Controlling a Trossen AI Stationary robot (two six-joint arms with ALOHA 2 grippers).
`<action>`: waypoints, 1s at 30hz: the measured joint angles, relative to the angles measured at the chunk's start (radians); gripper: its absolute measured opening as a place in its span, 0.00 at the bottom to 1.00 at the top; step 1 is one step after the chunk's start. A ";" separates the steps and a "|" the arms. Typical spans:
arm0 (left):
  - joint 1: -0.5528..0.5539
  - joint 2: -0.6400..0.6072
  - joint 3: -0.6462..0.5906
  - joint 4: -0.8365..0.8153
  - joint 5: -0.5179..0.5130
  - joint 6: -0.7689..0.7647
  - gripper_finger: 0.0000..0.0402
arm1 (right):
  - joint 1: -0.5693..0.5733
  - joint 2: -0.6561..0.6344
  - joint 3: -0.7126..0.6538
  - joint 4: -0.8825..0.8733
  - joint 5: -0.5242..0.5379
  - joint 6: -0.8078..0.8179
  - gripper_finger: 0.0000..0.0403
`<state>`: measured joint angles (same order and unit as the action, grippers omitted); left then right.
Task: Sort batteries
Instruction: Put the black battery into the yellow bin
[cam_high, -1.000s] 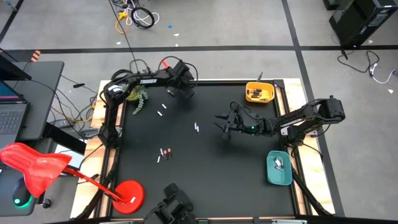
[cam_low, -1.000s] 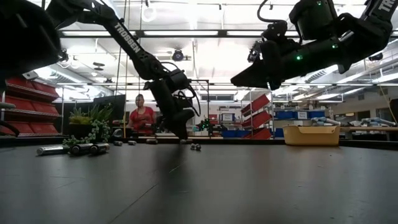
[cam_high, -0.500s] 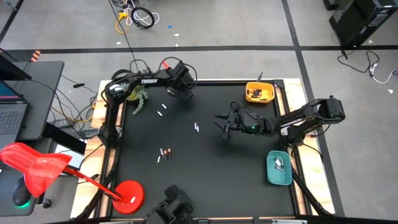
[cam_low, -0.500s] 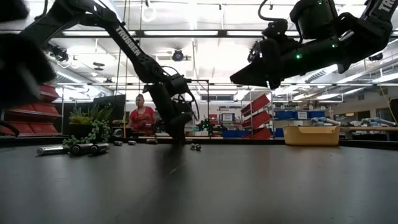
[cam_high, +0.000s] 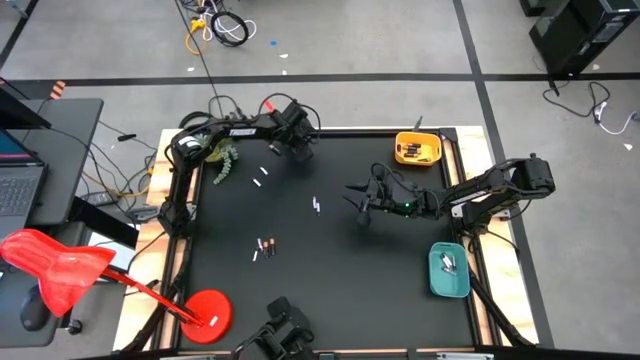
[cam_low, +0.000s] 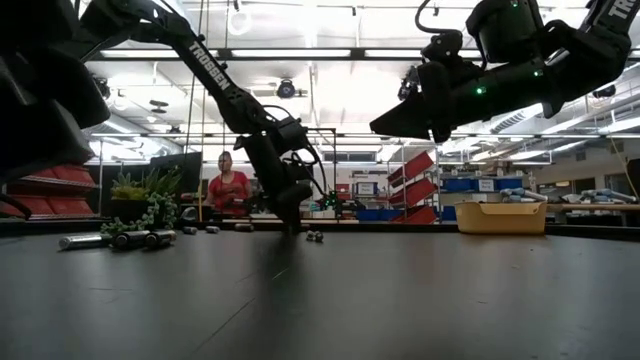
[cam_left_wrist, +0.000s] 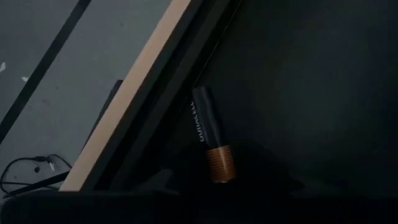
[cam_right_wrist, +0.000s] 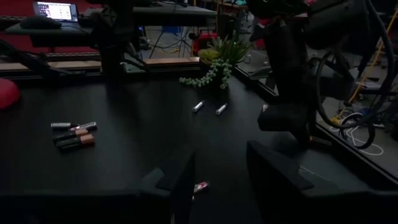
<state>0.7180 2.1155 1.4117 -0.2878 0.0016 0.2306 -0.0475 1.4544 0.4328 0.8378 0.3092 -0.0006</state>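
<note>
A yellow tray (cam_high: 417, 149) is being seen at the far right corner of the black table (cam_high: 330, 260); several batteries are lying in it, dark and orange ones as far as can be told. A teal tray (cam_high: 448, 270) is sitting at the right edge nearer the front, with a couple of silvery batteries inside. In the low view the yellow tray (cam_low: 500, 217) is showing only its wall.

The left gripper (cam_high: 298, 150) is being held low at the far edge of the table, right beside the rim. In its wrist view a black and copper battery (cam_left_wrist: 211, 142) is lying along the raised table edge, just ahead of the fingers; whether it is being grasped cannot be told, nor how the fingers stand.

The right gripper (cam_high: 364, 210) is being held above the table middle, fingers parted, nothing between them. A small battery pair (cam_high: 316, 205) is lying just beside it on the table.

More batteries are lying loose: a cluster (cam_high: 266, 244) toward the front left, two silvery ones (cam_high: 262, 177) near the green plant (cam_high: 222, 158).
</note>
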 joint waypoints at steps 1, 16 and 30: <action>0.000 0.000 0.000 0.000 -0.002 0.000 0.25 | 0.000 0.000 0.000 0.001 0.000 0.000 0.38; -0.006 0.002 0.002 -0.014 -0.023 0.082 0.00 | 0.000 0.000 0.000 -0.004 0.011 0.005 0.38; -0.032 -0.039 -0.005 -0.076 0.070 0.169 0.00 | -0.014 0.000 0.055 -0.284 0.092 0.112 0.38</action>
<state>0.6861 2.0762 1.4067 -0.3634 0.0711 0.4000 -0.0611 1.4540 0.4881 0.5538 0.4017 0.1118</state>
